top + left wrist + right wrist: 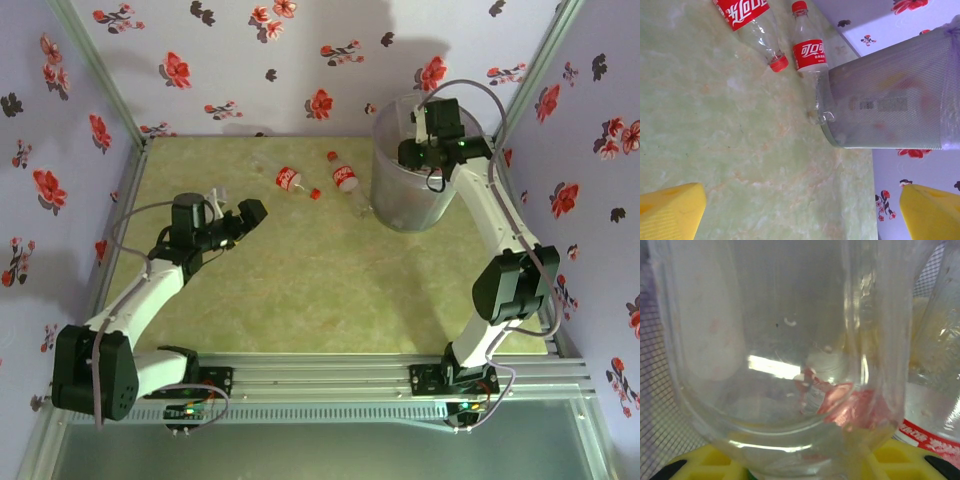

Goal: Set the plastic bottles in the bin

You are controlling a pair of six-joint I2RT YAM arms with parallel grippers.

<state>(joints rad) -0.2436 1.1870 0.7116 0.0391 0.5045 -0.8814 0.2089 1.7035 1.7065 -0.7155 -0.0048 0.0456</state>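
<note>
A green marbled tabletop [300, 290] sits within pale walls [250, 60] printed with red and dark flowers.

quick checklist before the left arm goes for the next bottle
1. left gripper open: ok
2. near bottle lying free on the table: ok
3. second bottle clear of the bin: not ok, its base sits at the bin
4. right gripper over the bin: ok
5. right gripper's hold on the clear bottle: ok
</note>
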